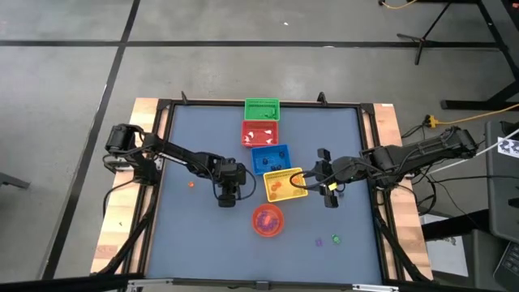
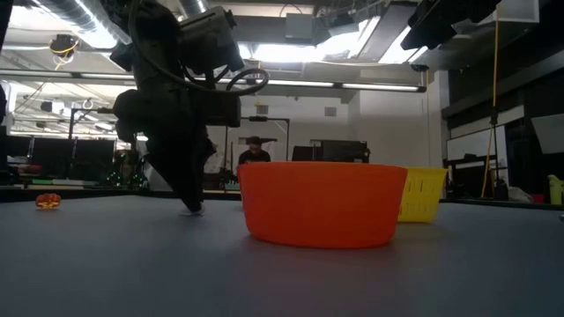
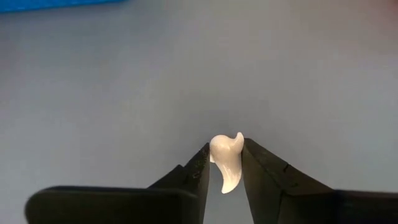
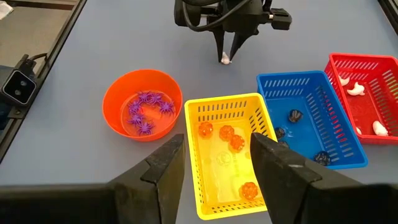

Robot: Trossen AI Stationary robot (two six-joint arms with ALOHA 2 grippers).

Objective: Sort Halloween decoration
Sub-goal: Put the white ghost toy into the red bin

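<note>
The little white ghost [image 3: 226,163] sits right between the two dark fingers [image 3: 198,169] of the left claw [image 3: 226,163], down on the grey tabletop [image 3: 124,87]. The fingers press on both its sides, so the left claw is pinching the ghost. To do this step well, I think the claw should squeeze softly, lift straight up, and carry the ghost to the red basket [image 4: 367,93], where the other white ones lie. It is tiny and smooth, so it could slip out or tip.

The right claw [image 4: 217,163] is partly open and holds nothing. It hangs over the yellow basket [image 4: 211,109].

Now the count, from near to far. The orange bowl [image 4: 115,93] has about five purple spiders [image 4: 146,112]. The yellow basket has four orange pumpkins [image 4: 227,132]. The blue basket [image 4: 292,84] has about four dark trinkets [image 4: 295,115]. The red basket shows four white ghosts [image 4: 356,88] here, maybe more. The green basket [image 1: 262,106] is farthest, and I cannot tell what is in it.

Loose on the tabletop are one orange trinket [image 1: 191,184], one purple trinket [image 1: 319,241] and one green trinket [image 1: 336,238].
</note>
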